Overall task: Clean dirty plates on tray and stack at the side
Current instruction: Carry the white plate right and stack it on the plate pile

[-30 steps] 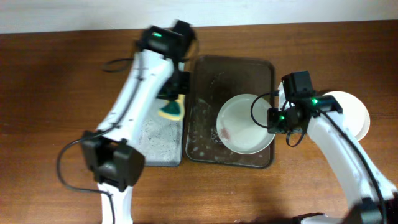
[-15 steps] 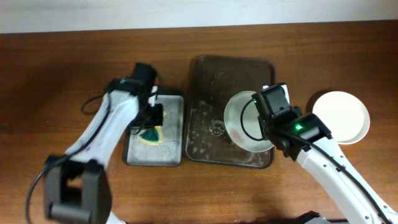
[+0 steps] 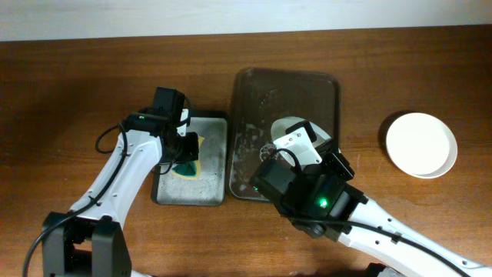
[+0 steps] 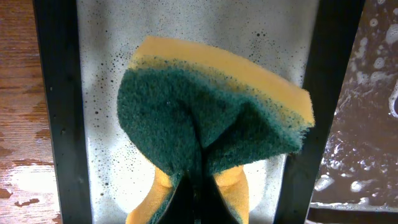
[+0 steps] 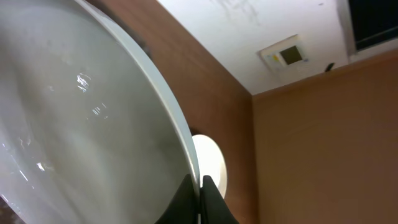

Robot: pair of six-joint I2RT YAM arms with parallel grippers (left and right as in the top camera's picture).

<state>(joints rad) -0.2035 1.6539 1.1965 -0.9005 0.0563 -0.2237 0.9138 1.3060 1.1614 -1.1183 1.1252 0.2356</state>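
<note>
My right gripper is shut on the rim of a white plate and holds it tilted on edge. In the overhead view this plate shows only partly over the dark brown tray, behind my raised right arm. A second white plate lies on the table at the right; it also shows past the held rim in the right wrist view. A third plate is not in view. My left gripper is shut on a green and yellow sponge over the sponge tray.
The grey sponge tray sits against the left side of the brown tray. The brown tray's floor is wet with suds. My right arm is raised high over the brown tray's front edge. A wall runs along the table's far edge.
My right arm rose and turned, tipping the plate on edge over the brown tray. My left gripper carried the sponge from the brown tray's edge onto the sponge tray.
</note>
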